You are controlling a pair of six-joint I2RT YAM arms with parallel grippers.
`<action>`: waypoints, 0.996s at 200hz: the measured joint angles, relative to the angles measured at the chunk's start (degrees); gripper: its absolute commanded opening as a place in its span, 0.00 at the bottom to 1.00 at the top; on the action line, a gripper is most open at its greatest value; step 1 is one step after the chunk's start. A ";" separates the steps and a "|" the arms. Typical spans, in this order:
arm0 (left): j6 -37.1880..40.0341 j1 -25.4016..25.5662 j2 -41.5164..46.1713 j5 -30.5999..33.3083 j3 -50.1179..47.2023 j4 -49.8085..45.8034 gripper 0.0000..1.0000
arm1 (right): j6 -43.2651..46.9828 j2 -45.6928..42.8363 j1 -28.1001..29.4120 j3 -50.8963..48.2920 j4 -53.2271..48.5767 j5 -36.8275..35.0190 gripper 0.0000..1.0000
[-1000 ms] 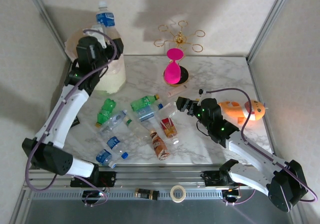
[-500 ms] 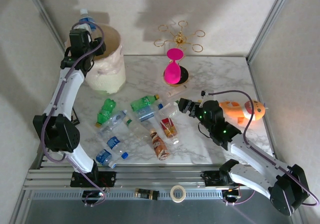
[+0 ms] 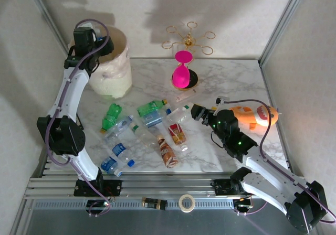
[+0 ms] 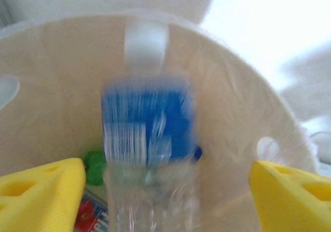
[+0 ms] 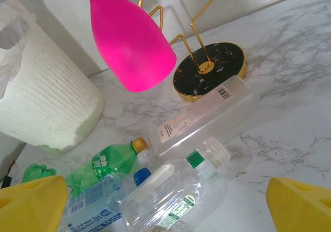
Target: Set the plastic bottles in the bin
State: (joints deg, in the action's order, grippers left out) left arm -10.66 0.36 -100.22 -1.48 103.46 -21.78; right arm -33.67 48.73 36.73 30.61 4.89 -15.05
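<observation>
Above the cream bin [image 3: 116,75] at the back left, my left gripper [image 3: 93,45] points down into it. In the left wrist view its yellow fingers [image 4: 44,190] stand wide apart, open. A clear bottle with a blue label [image 4: 147,149] is blurred between them, touching neither, over the bin's inside [image 4: 232,118]. A green cap [image 4: 94,167] and a red label lie below it. Several plastic bottles [image 3: 144,127] lie in a cluster mid-table: green, clear, a brown one [image 3: 167,153]. My right gripper [image 3: 197,110] is open beside them, facing a clear white-capped bottle [image 5: 170,196].
A pink hourglass shape [image 3: 182,72] on a black base [image 5: 209,69] stands behind the cluster, under a gold wire stand [image 3: 189,38]. An orange plush toy [image 3: 254,114] lies right of my right arm. A tape roll [image 3: 186,202] rests on the front rail.
My left arm swung the blue-labelled bottle left to above the bin, and its fingers opened; the bottle now drops free. My right arm shifted slightly right.
</observation>
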 measured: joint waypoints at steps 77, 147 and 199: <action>-1.70 0.02 7.56 -1.73 -3.69 -0.04 1.00 | 0.02 2.64 0.00 0.00 1.42 1.53 0.99; -8.63 1.53 34.73 -10.51 -34.40 9.03 1.00 | 1.03 13.14 0.00 2.38 1.95 10.21 0.99; -19.61 13.88 49.44 -13.88 -63.19 25.14 1.00 | 4.15 21.92 0.94 9.33 -6.67 18.25 0.98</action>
State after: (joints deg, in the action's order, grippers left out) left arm -30.26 14.24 -50.78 -15.35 40.27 3.36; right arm -29.52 70.65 37.67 39.94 -1.78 3.20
